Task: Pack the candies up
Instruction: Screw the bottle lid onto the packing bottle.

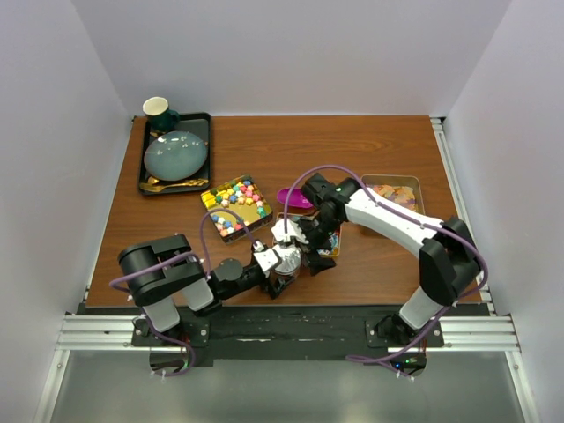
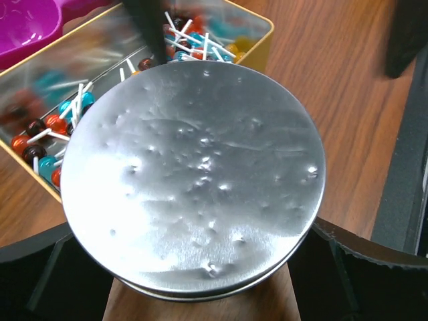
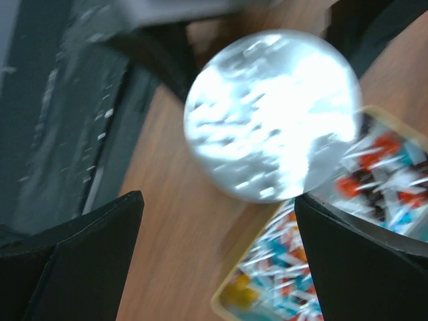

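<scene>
The tin (image 2: 194, 180) is being pinched by the left claw (image 1: 276, 264); the right claw (image 3: 217, 214) is being held spread above it. Candies (image 1: 236, 204) are being kept in the tray (image 1: 204, 197) nearby; the lid is probably best gripped squarely.

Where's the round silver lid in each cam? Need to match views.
Top external: round silver lid low centre, where the two arms meet.
Left wrist: fills the middle of the frame.
Right wrist: upper centre, blurred.
Shared landmark: gold lollipop tray right beside it.
</scene>
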Tool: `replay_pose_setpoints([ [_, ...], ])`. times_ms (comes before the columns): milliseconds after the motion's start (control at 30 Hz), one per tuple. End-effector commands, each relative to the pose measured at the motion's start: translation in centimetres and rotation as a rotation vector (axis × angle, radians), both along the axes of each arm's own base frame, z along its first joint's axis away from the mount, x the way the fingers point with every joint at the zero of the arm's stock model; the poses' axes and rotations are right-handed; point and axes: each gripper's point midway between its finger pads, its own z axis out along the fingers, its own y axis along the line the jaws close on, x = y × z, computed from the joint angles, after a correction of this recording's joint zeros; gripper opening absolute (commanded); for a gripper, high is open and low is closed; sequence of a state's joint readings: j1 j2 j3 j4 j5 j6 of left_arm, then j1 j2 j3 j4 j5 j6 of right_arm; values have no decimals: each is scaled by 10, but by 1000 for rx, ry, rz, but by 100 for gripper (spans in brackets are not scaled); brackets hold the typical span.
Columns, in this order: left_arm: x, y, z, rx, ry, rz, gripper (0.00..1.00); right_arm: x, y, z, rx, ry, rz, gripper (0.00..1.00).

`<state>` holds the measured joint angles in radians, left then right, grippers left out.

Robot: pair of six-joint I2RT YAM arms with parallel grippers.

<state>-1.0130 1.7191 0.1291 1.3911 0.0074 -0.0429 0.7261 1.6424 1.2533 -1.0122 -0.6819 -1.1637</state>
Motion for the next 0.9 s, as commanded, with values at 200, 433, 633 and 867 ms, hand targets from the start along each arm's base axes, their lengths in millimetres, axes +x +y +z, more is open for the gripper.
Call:
replay_pose_setpoints([
  [200,15,1,13,-63,-21,65,47,8,-32,31,13,51,-225,99],
  [433,3,-8,10,-47,-10,-15,0,54,16,38,144,-7,-144,99],
  [633,4,-7,10,-42,-15,-9,0,36,34,31,182,7,104,99],
  [867,4,-7,10,-41,-18,-10,0,22,42,19,189,27,227,99],
])
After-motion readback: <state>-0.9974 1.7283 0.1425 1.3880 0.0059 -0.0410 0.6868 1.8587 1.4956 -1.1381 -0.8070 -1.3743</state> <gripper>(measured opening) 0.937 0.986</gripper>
